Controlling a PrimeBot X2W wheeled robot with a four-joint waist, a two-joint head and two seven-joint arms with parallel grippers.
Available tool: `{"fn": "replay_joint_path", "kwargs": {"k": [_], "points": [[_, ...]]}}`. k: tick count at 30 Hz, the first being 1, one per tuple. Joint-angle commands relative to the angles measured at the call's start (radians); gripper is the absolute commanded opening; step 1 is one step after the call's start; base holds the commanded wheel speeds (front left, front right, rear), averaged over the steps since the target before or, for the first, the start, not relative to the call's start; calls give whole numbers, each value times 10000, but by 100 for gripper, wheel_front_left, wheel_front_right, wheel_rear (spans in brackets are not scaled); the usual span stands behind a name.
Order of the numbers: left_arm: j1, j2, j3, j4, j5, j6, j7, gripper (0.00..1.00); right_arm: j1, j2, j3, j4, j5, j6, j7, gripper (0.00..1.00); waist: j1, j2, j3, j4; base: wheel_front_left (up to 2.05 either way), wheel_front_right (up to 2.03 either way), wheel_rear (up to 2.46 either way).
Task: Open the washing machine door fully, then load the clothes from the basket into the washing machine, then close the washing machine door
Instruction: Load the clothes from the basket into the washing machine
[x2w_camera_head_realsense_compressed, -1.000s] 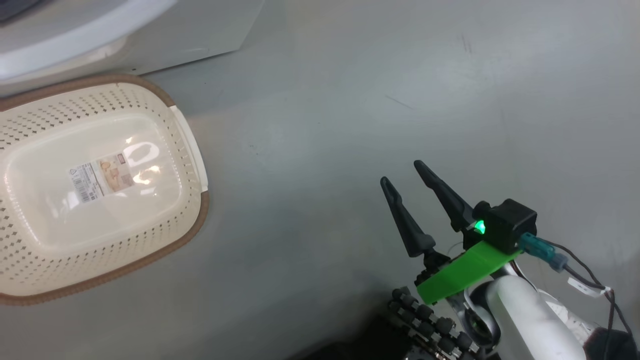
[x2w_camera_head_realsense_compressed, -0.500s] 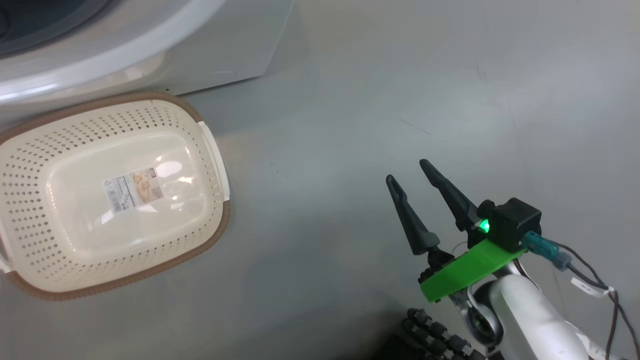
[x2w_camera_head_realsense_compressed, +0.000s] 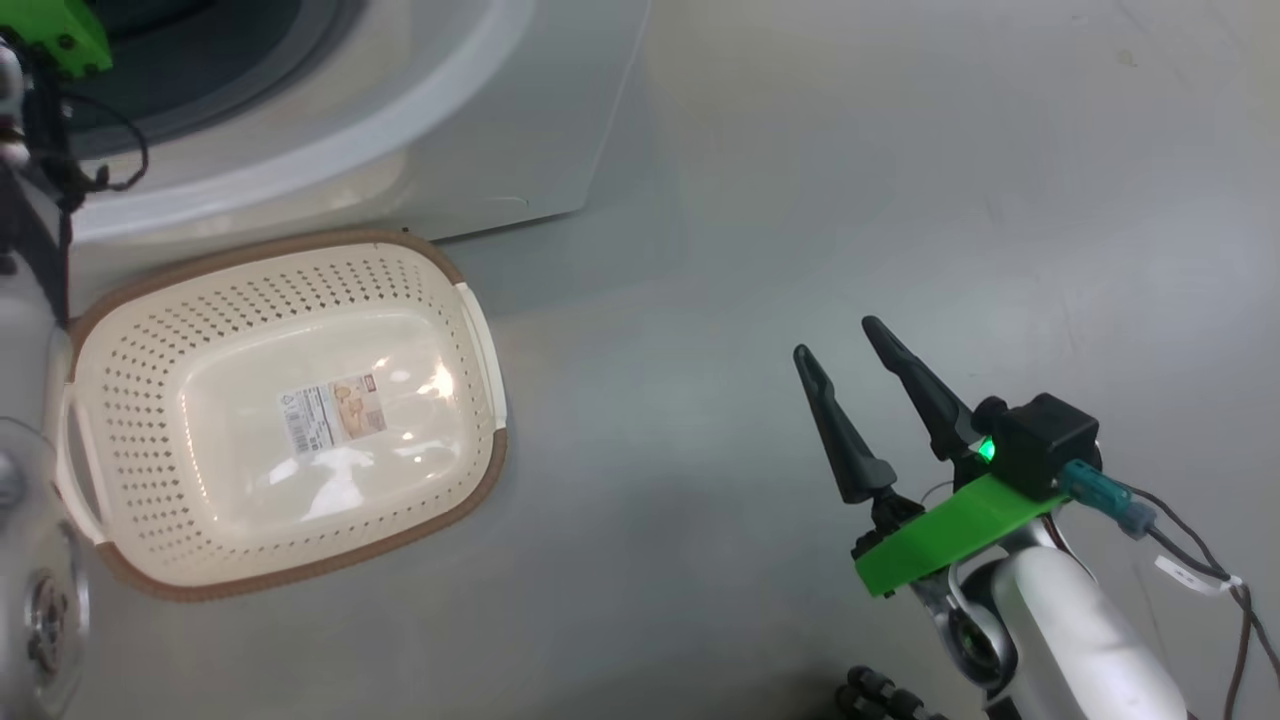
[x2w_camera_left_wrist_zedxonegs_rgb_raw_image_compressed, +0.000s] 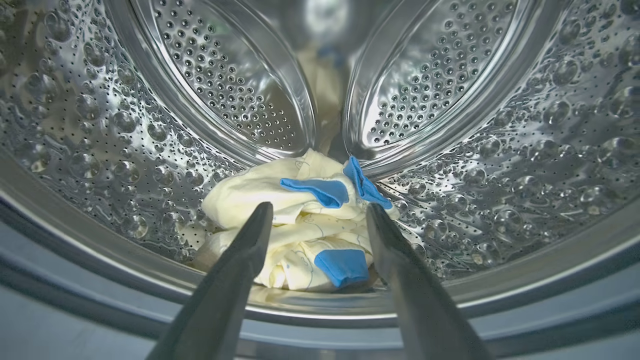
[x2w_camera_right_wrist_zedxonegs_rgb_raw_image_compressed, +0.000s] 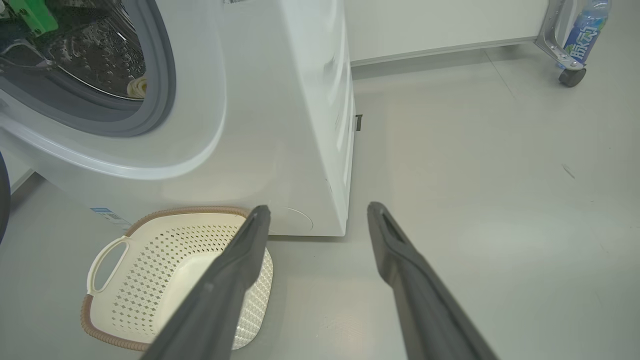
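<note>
Left end effector (x2w_camera_left_wrist_zedxonegs_rgb_raw_image_compressed: 318, 206), run by me from afar, reaches into the perforated steel drum (x2w_camera_left_wrist_zedxonegs_rgb_raw_image_compressed: 100, 125) of the washing machine (x2w_camera_head_realsense_compressed: 480, 150). Its two dark fingers are spread wide and grasp nothing. The clothes (x2w_camera_left_wrist_zedxonegs_rgb_raw_image_compressed: 260, 192), pale yellow with bright blue patches, lie heaped on the drum's bottom just beyond the fingertips; I cannot tell whether the tips touch them.

At the head view's far left edge, the left arm stretches beside the basket (x2w_camera_head_realsense_compressed: 150, 330) and into the washing machine. The cream basket sits on the grey floor (x2w_camera_head_realsense_compressed: 800, 150) just in front of the machine. Its brown rim is uppermost and a label sticker (x2w_camera_head_realsense_compressed: 335, 412) shows on its bare bottom.

Well to the right of the basket, the right end effector (x2w_camera_head_realsense_compressed: 836, 337) hovers over open floor, released, its fingers apart and pointing toward the machine's corner. In the right wrist view, a blue-labelled bottle (x2w_camera_right_wrist_zedxonegs_rgb_raw_image_compressed: 585, 30) sits in a wheeled frame at the far right.
</note>
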Motion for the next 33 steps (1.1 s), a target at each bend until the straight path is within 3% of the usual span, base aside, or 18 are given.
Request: {"fn": "replay_joint_path", "kwargs": {"k": [1,15,33], "points": [[36,323,36,-220,-35,-54,-124,100,239,-62,95,-228,-107,37,-67,100,0,-1,-151,104,0,0,0],[1902,-291,-76,-788,-410,-515,-653,100,289,-62,-302,-182,-208,37,-67,100,0,-1,-1056,607,0,0,0],[7207,-1242,-24,-5548,-583,-772,-667,100,838,-108,-1121,-221,-386,37,-67,100,0,-1,-2260,1473,0,0,0]]}}
